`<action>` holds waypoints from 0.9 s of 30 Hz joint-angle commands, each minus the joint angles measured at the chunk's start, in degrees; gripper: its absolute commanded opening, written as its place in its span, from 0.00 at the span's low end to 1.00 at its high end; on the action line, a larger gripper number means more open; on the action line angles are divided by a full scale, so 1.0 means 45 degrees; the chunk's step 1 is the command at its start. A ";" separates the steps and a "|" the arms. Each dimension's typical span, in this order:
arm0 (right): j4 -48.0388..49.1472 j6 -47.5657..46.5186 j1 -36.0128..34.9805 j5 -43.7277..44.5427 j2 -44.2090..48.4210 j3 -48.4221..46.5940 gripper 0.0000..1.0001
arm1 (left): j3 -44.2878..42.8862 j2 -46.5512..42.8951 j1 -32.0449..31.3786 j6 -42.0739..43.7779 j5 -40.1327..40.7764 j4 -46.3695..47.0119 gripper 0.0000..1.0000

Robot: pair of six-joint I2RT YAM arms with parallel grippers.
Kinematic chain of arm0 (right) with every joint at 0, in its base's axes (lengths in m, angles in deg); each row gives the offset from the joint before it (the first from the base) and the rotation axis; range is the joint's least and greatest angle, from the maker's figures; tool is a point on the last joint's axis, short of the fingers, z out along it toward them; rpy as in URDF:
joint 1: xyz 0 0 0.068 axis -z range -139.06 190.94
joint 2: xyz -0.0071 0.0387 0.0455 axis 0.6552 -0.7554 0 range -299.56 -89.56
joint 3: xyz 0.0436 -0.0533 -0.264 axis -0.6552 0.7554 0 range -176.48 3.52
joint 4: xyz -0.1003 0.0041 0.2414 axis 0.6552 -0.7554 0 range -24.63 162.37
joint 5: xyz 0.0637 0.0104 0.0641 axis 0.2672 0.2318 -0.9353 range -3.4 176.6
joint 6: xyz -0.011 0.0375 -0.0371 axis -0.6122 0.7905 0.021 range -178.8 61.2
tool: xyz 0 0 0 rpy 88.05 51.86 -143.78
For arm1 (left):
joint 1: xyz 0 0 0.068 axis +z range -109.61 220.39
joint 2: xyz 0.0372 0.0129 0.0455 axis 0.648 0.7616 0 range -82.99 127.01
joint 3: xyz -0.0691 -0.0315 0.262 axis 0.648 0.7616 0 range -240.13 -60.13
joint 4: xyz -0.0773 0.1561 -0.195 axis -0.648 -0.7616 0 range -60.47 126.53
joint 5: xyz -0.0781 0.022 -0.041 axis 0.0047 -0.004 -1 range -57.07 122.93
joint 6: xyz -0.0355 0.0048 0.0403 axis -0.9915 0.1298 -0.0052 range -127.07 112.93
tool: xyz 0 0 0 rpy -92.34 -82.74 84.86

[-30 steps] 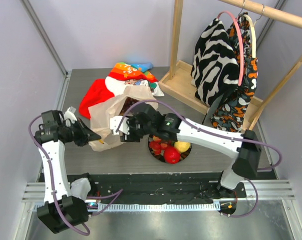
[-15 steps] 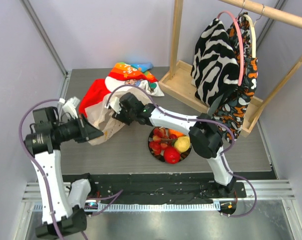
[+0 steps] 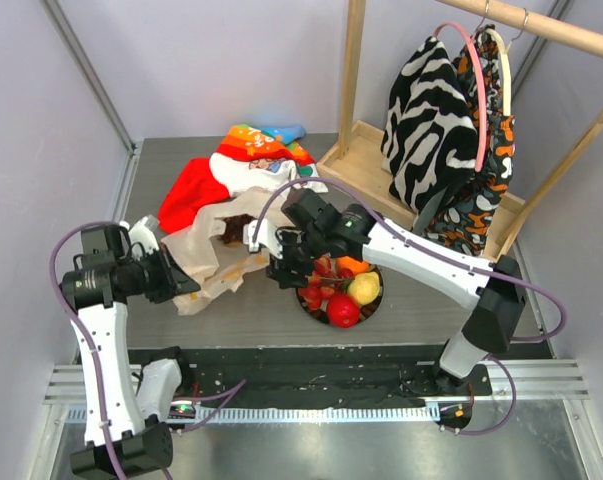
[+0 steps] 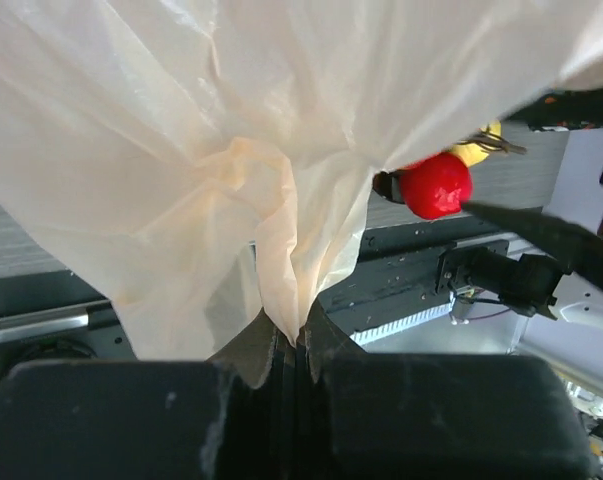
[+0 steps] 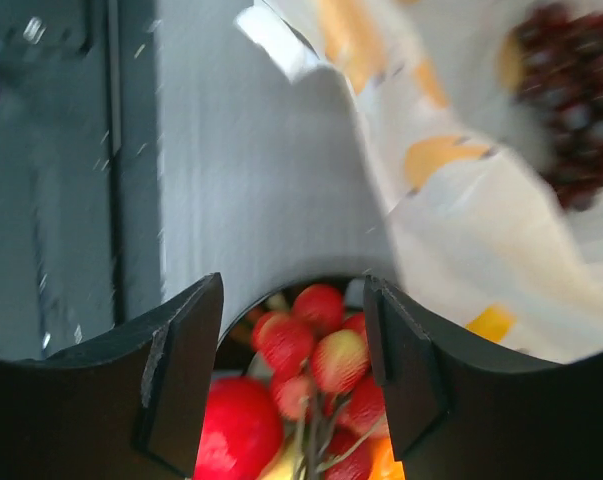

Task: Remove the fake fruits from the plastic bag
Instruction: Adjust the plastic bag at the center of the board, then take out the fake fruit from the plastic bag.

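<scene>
Left tool (image 4: 299,342) clamped — right tool (image 5: 294,305) agape

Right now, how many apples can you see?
1: the red apple in the bowl, next to the lemon. Others may be hidden inside the bag.

I see my grey counter (image 3: 251,315) carrying a crumpled plastic bag (image 3: 206,265), a red cloth (image 3: 196,185), a dish (image 3: 326,322) of fruits (image 3: 343,310) and a wooden rack (image 3: 366,178).
</scene>
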 commanded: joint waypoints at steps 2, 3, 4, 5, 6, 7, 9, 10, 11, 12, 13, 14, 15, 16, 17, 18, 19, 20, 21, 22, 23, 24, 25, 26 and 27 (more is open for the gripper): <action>-0.1657 -0.1231 0.0586 -0.1986 0.0009 -0.1035 0.63 | 0.0210 0.0383 0.0099 -0.0437 0.0735 -0.0768 0.00; -0.1502 -0.0668 0.0742 -0.2221 -0.0107 -0.1527 0.59 | 0.0385 0.0423 0.0098 -0.0592 0.1027 -0.0651 0.00; -0.1385 -0.0333 0.0724 -0.2494 -0.0418 -0.1976 0.56 | 0.0464 0.0442 0.0118 -0.0652 0.1087 -0.0553 0.00; -0.1151 -0.0059 0.0705 -0.2536 -0.0576 -0.2619 0.54 | 0.0542 0.0462 0.0118 -0.0730 0.1088 -0.0378 0.00; -0.0356 0.0620 0.0685 -0.2594 -0.0712 -0.2761 0.52 | 0.0639 0.0501 0.0118 -0.0846 0.1049 -0.0299 0.00; 0.0058 0.0840 0.0685 -0.2498 -0.0946 -0.2839 0.51 | 0.0698 0.0501 0.0137 -0.0867 0.1010 -0.0240 0.00; 0.0820 0.1153 0.0530 -0.2186 -0.1356 -0.2976 0.49 | 0.0719 0.0463 0.0157 -0.0867 0.0990 -0.0220 0.00; 0.0882 0.1270 0.0471 -0.2165 -0.1900 -0.3344 0.48 | 0.0719 0.0462 0.0138 -0.0848 0.0971 -0.0239 0.00; 0.0960 0.1426 0.0451 -0.2049 -0.2137 -0.3503 0.47 | 0.0719 0.0423 0.0138 -0.0848 0.0971 -0.0240 0.00; 0.1192 0.1583 0.0412 -0.1893 -0.2372 -0.3620 0.47 | 0.0699 0.0384 0.0138 -0.0848 0.0952 -0.0240 0.00; 0.1272 0.1835 0.0315 -0.1660 -0.2664 -0.3795 0.46 | 0.0680 0.0307 0.0157 -0.0828 0.0913 -0.0259 0.00; 0.1350 0.1973 0.0333 -0.1348 -0.3150 -0.3855 0.45 | 0.0641 0.0306 0.0138 -0.0828 0.0893 -0.0278 0.00; 0.1564 0.2110 0.0295 -0.1055 -0.3426 -0.3875 0.44 | 0.0621 0.0267 0.0138 -0.0809 0.0854 -0.0317 0.00; 0.1682 0.2285 0.0294 -0.0820 -0.3622 -0.3914 0.44 | 0.0524 0.0228 0.0157 -0.0751 0.0660 -0.0318 0.00; 0.1818 0.2655 0.0294 -0.0605 -0.4088 -0.3953 0.43 | 0.0504 0.0170 0.0157 -0.0711 0.0542 -0.0356 0.00; 0.2226 0.2968 0.0275 0.0132 -0.4286 -0.3973 0.45 | 0.0484 0.0130 0.0157 -0.0692 0.0406 -0.0376 0.00; 0.2462 0.3280 0.0275 0.0662 -0.4481 -0.4070 0.47 | 0.0503 0.0033 0.0157 -0.0653 0.0327 -0.0357 0.00; 0.2793 0.3979 0.0294 0.1305 -0.4657 -0.4090 0.52 | 0.0542 -0.0006 0.0157 -0.0652 0.0210 -0.0337 0.00; 0.3492 0.4257 0.0294 0.2298 -0.4968 -0.4109 0.53 | 0.0581 -0.0065 0.0157 -0.0652 0.0190 -0.0318 0.00; 0.3789 0.4453 0.0333 0.2830 -0.5184 -0.4206 0.53 | 0.0620 -0.0123 0.0157 -0.0652 0.0190 -0.0279 0.00; 0.4005 0.4861 0.0353 0.3202 -0.5438 -0.4362 0.53 | 0.0640 -0.0240 0.0157 -0.0633 0.0190 -0.0259 0.00; 0.4239 0.4981 0.0372 0.3863 -0.6001 -0.4576 0.53 | 0.0660 -0.0260 0.0157 -0.0633 0.0170 -0.0259 0.00; 0.4280 0.5137 0.0392 0.4102 -0.6297 -0.5120 0.53 | 0.0660 -0.0280 0.0157 -0.0633 0.0151 -0.0259 0.00; 0.4300 0.5216 0.0411 0.4240 -0.6590 -0.5396 0.53 | 0.0660 -0.0357 0.0157 -0.0613 0.0151 -0.0298 0.00; 0.4378 0.5256 0.0411 0.4357 -0.6921 -0.5689 0.54 | 0.0660 -0.0397 0.0157 -0.0594 0.0093 -0.0298 0.00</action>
